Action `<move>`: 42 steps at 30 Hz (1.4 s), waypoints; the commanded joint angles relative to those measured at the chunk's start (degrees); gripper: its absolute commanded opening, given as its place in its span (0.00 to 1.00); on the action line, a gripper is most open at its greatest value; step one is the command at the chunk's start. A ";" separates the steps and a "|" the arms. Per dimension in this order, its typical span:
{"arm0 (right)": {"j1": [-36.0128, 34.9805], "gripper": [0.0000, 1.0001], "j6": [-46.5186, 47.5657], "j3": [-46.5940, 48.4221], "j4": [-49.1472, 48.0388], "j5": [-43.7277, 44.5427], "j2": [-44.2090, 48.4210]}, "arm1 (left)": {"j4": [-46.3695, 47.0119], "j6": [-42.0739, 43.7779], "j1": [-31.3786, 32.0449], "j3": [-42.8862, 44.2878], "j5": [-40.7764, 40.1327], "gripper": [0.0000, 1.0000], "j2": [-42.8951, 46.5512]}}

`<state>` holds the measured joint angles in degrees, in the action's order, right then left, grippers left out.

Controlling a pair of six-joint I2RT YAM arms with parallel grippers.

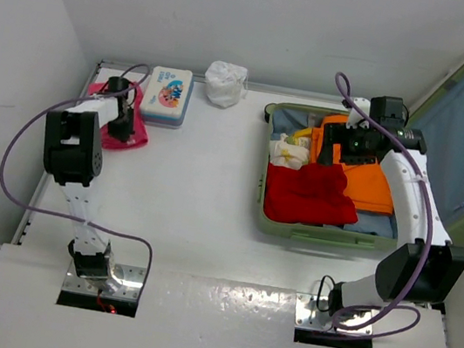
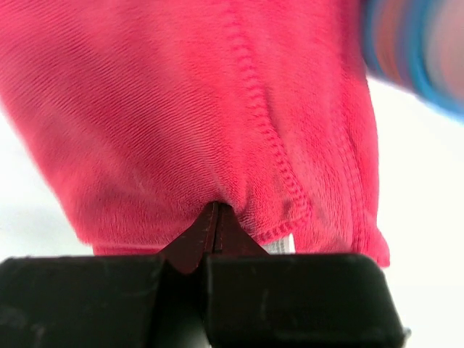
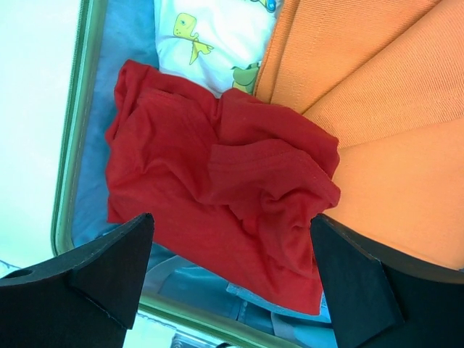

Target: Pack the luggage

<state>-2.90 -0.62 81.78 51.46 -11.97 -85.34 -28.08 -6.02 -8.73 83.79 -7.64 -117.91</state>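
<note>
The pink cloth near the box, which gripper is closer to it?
Left. The left gripper is shut on the pink cloth at its edge; the right gripper hangs open over the luggage, well off to the cloth's right.

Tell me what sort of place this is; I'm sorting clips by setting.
Probably a robotics lab bench, not a home: left arm and right arm bolted to a white table, plain white walls, luggage staged open.

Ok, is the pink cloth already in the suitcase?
No, the pink cloth lies on the table, well left of the suitcase, pinched in the left gripper.
</note>
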 commanded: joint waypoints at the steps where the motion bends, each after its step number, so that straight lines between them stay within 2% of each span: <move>1: -0.53 0.87 -0.87 2.68 -0.93 -1.39 -0.18 | -9.71 -4.08 1.61 -4.76 9.48 0.00 2.67; 4: -0.71 0.87 -0.17 3.73 -0.05 -2.27 -0.35 | -11.12 -5.31 3.28 -9.16 13.95 0.00 6.28; 9: -0.80 0.87 -0.78 4.44 0.22 -4.64 -0.88 | -11.12 -7.15 9.95 -12.07 27.66 0.00 9.53; 15: -1.06 0.87 -3.24 4.18 0.22 -8.94 -1.32 | -0.60 -15.76 20.85 -11.37 36.09 0.00 9.54; 19: -1.23 0.88 -5.78 2.60 -1.70 -14.83 0.08 | 11.26 -24.46 25.25 -6.81 36.73 0.00 8.40; 20: -1.58 0.88 -6.66 1.47 -2.15 -16.41 0.26 | 14.77 -26.48 25.78 -5.49 36.73 0.05 8.40; 22: -2.90 0.87 -8.68 0.58 -3.56 -18.70 0.61 | 16.38 -27.19 26.31 -1.01 34.89 0.23 9.53; 24: -5.01 0.85 -10.09 -0.91 -5.40 -20.11 0.53 | 17.18 -26.33 24.38 0.58 32.27 0.47 11.81; 26: -9.75 0.84 -13.87 -1.79 -9.00 -19.85 0.35 | 17.18 -25.18 22.45 -0.37 29.45 0.57 17.41; 28: -12.91 0.84 -17.71 -2.94 -13.02 -17.14 -1.23 | 14.73 -21.94 19.03 -2.75 23.22 0.64 21.56; 29: -17.88 0.84 -18.88 -2.94 -13.66 -15.91 -2.62 | 11.06 -20.45 17.71 -3.54 21.54 0.66 25.06; 31: -22.30 0.84 -24.05 -2.15 -15.42 -11.07 -7.53 | 6.57 -14.92 13.32 -4.77 19.15 0.69 27.28; 32: -25.03 0.84 -25.55 -1.02 -15.86 -9.41 -8.86 | 1.15 -11.24 11.39 -5.38 18.37 0.69 27.90; 33: -27.23 0.85 -30.35 -0.66 -17.17 -8.52 -11.84 | -1.08 -9.03 6.84 -5.39 19.49 0.70 27.91; 35: -29.97 0.85 -35.21 0.57 -18.93 -7.38 -16.33 | -6.35 -2.19 1.99 -6.09 22.13 0.70 27.29; 37: -32.17 0.87 -40.47 0.93 -23.58 -5.71 -21.41 | -6.38 1.00 -3.21 -8.90 23.54 0.70 26.59; 42: -36.30 0.91 -47.09 9.77 -23.69 -1.14 -32.23 | -6.38 5.32 -5.42 -12.33 17.76 0.71 25.36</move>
<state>-38.48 -39.33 84.27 30.52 -17.58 -115.09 -31.20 -6.68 -15.33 72.42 12.10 -92.29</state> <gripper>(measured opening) 0.898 0.712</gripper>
